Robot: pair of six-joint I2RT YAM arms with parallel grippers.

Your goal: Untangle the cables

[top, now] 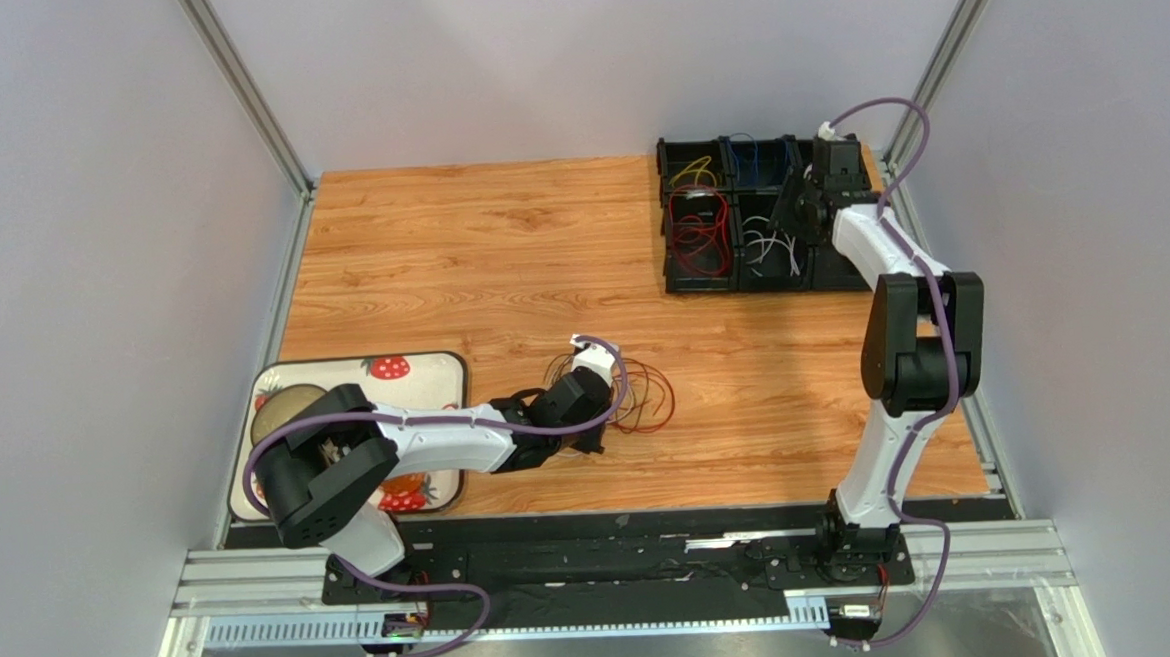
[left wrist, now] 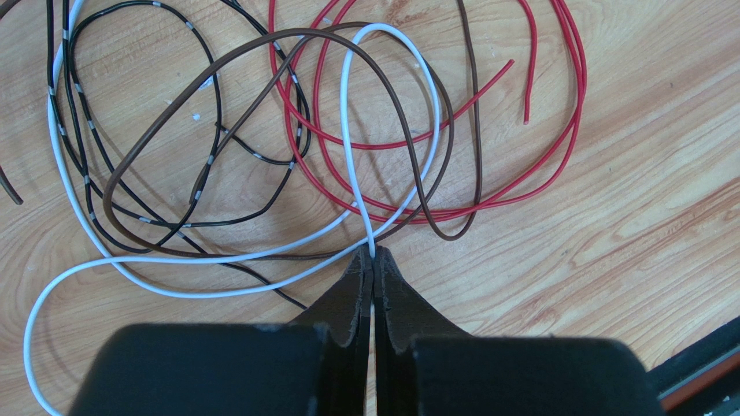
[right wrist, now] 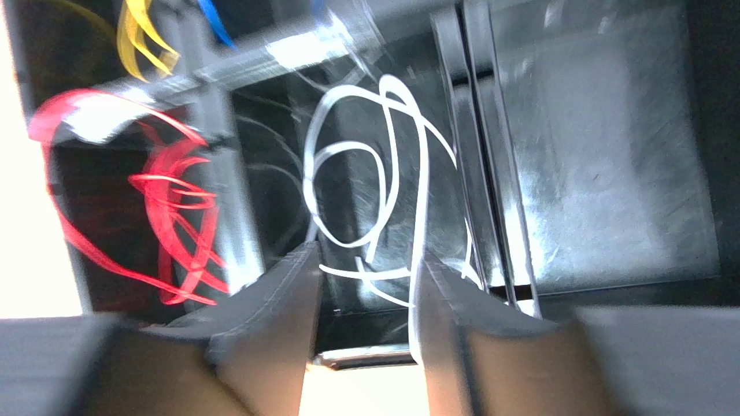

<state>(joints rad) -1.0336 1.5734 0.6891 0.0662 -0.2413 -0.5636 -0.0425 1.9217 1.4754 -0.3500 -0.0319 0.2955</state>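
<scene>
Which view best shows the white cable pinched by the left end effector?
The left wrist view: the white cable runs large and sharp out of the shut left end effector. The top external view shows only a tiny tangle there. The right wrist view shows other white cables, blurred, not this one.

Light wood-grain tabletop (top: 512, 257). On its near left edge, a strawberry-print tray (top: 431, 379). At far right, a black divided bin (top: 694, 285).

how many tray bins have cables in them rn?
4: yellow cables back-left, blue cables back-middle, red cables front-left, white cables front-middle. Right-end bins of the tray sit partly hidden behind the right claw, so maybe more.
</scene>
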